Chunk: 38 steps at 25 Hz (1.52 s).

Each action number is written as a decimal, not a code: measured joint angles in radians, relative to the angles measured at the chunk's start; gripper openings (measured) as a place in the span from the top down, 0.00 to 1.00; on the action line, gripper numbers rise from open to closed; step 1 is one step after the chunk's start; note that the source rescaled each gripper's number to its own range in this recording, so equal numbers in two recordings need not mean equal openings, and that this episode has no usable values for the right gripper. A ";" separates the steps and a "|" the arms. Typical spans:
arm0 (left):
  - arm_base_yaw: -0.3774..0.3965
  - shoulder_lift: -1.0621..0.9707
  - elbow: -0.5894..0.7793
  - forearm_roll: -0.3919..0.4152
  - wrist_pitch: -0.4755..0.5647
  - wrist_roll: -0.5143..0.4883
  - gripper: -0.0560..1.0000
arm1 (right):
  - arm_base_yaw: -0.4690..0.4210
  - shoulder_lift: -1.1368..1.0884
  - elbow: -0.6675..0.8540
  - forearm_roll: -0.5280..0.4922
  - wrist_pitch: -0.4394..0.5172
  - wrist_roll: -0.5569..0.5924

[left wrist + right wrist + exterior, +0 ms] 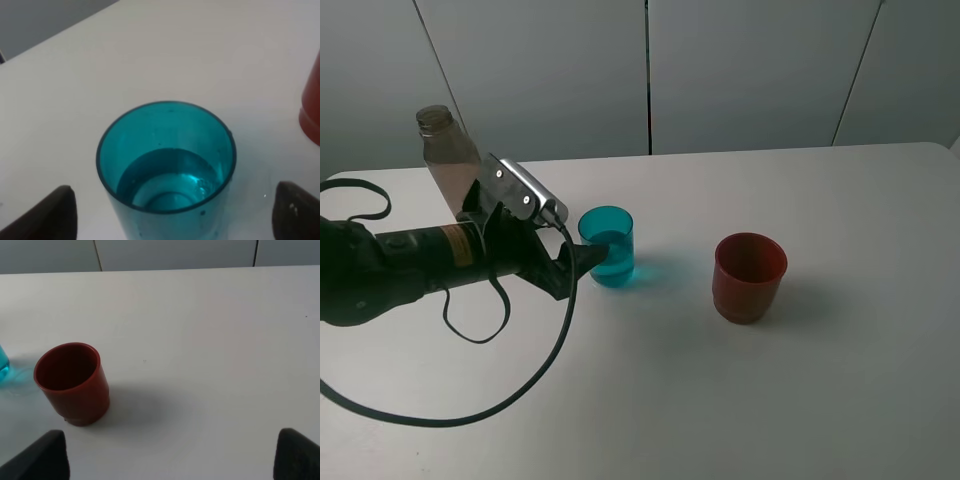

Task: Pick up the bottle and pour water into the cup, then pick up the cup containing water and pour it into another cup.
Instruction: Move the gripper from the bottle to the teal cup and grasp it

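Two wide-spread fingers [52, 215] of my left gripper [175, 217] flank the small translucent teal plastic tumbler [167, 165]: part-full, light, slick, best clasped gently mid-wall.

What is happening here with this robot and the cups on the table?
The left arm's fingers stand open on either side of the teal cup, not touching it. This cup holds some water. The bottle stands upright on the table behind that arm. The red cup sits apart from the teal cup and looks empty. The right arm's fingers are open too, holding nothing.
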 joint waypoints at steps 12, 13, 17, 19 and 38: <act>0.131 0.046 0.000 0.213 -0.048 0.011 0.01 | 0.000 0.000 0.000 0.000 0.000 0.000; 0.148 0.046 0.000 0.245 -0.048 0.010 0.01 | 0.000 0.000 0.000 0.000 0.000 0.000; 0.210 0.046 0.000 0.445 -0.093 0.010 0.01 | 0.000 0.000 0.000 0.000 0.000 0.000; 0.235 0.046 0.000 0.495 -0.121 0.008 0.01 | 0.000 0.000 0.000 0.000 0.000 0.000; 0.356 0.240 -0.041 0.662 -0.376 0.140 0.01 | 0.000 0.000 0.000 0.000 0.000 0.000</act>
